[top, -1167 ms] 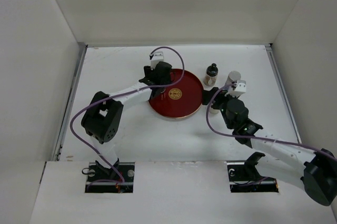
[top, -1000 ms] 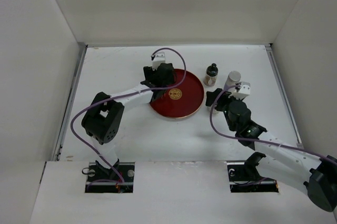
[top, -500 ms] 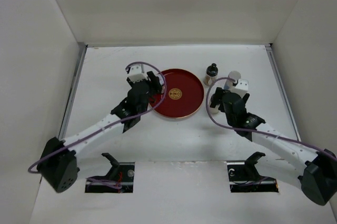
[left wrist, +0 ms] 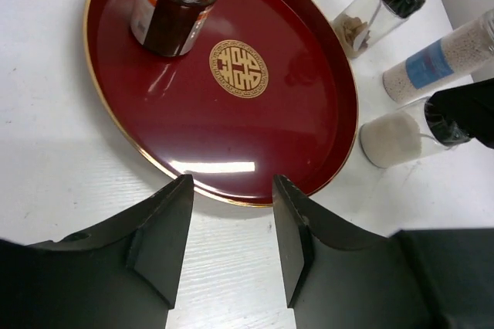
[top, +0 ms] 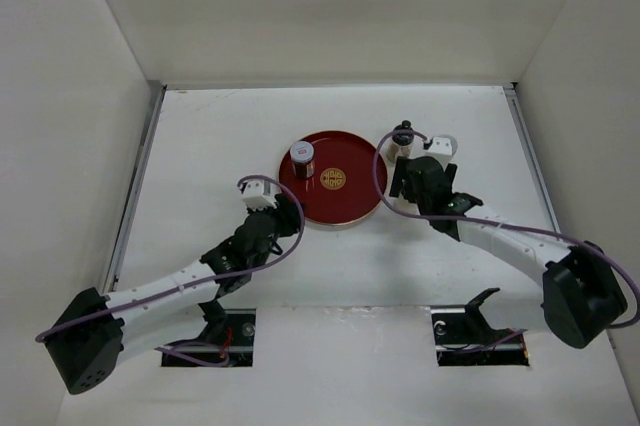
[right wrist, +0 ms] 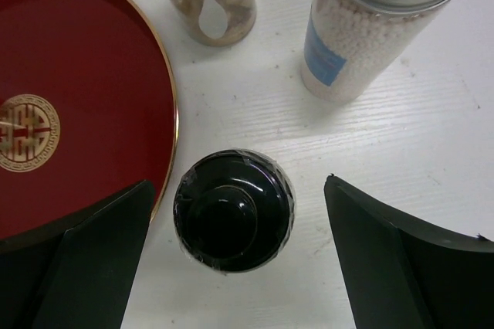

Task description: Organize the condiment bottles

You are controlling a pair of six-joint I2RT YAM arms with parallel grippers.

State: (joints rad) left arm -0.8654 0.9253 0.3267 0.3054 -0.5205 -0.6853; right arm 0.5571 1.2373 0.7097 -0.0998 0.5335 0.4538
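When we looked down from above, the dark jar point(top: 302, 158) with its pale lid stood upright on the red tray point(top: 360, 161), toward the tray's far left side and clear of the gold emblem point(top: 333, 179) at its centre. The other three bottles stood on the white table point(top: 200, 136) just off the tray's right rim. The pale bottle point(top: 402, 139) with the black cap was farthest from the arms, and the white cylinder point(right wrist: 384, 24) stood just beside it to the right. The dark-lidded jar point(right wrist: 232, 210) was nearer the arms and so close to the rim that we could not tell whether it touched. The right gripper point(right wrist: 239, 184) hung over that jar with its jaws spread wide, one finger on each side of the lid and neither touching it. In the top view its wrist hid the jar and most of the cylinder. The left gripper point(left wrist: 230, 225) hovered at the tray's near left edge, jaws parted and empty, with only bare tray between them and the dark jar. As for writing, we saw a red mark on the dark jar's white lid, cut off by the frame edge. We also saw a blue label point(right wrist: 323, 49) on the cylinder with print too small to read, and a pale oval patch on the pale bottle's side. We could read no words.
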